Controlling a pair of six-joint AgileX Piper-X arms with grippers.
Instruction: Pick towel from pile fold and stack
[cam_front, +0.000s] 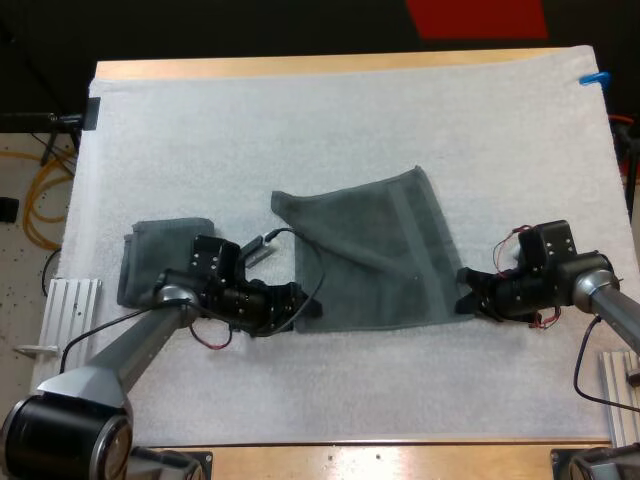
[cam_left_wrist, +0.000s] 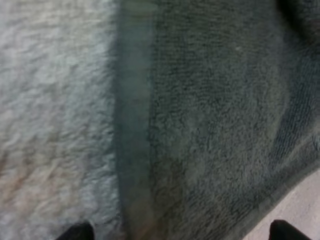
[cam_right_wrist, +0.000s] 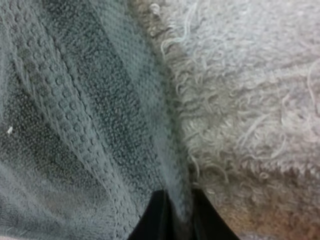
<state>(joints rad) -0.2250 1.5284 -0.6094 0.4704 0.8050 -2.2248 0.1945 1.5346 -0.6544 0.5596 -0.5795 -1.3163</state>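
Observation:
A dark grey-green towel (cam_front: 372, 250) lies spread flat on the middle of the white mat (cam_front: 300, 120). My left gripper (cam_front: 304, 308) is at its near left corner; in the left wrist view the gripper (cam_left_wrist: 180, 234) is open, its two fingertips (cam_left_wrist: 75, 232) wide apart over the towel's hem (cam_left_wrist: 132, 125). My right gripper (cam_front: 466, 291) is at the towel's near right corner. The right wrist view has the gripper (cam_right_wrist: 180, 219) shut on the towel's edge (cam_right_wrist: 170, 150), which is pinched between the two fingers (cam_right_wrist: 156, 215). A folded towel (cam_front: 158, 252) lies at the left of the mat.
The mat covers most of the wooden table (cam_front: 300, 66). The folded towel lies just beside my left arm (cam_front: 150, 330). Metal brackets (cam_front: 70, 300) stand at the table's left and right near edges.

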